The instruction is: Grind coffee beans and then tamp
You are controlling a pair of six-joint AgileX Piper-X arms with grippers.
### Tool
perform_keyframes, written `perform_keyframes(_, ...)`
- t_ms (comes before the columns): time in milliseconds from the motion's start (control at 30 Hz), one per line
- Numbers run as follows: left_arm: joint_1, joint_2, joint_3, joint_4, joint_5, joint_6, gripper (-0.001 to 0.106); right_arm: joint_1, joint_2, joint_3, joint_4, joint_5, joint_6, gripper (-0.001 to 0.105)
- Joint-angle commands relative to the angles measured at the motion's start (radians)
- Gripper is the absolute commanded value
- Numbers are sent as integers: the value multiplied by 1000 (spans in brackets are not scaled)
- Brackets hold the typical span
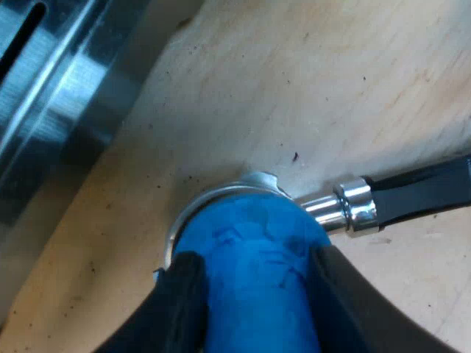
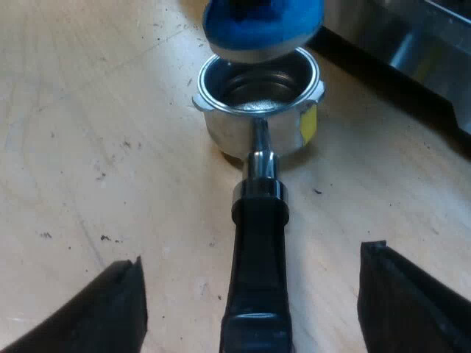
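Left pincer (image 1: 256,257) clamps the blue tamper (image 2: 261,26), which hangs just over the metal holder (image 2: 257,110) lying on the tabletop (image 2: 88,110); right pincer (image 2: 254,290) gapes wide astride its dark handle (image 2: 257,235), touching nothing.

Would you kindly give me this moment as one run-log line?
left gripper shut on blue tamper | tamper over metal holder | right gripper open astride dark handle

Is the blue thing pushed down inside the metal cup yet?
No, the blue tamper hangs just above the metal holder, and the floor of its basket is in plain sight.
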Motion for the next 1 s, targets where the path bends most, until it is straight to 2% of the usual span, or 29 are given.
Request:
perform_keyframes(33, -4, 27, -4, -12, -7, 3, 0, -3, -7, -2, -6, -3, -2, 63)
perform_keyframes(1000, -4, 42, -4, -25, -24, 3, 0, -3, -7, -2, -6, -3, -2, 63)
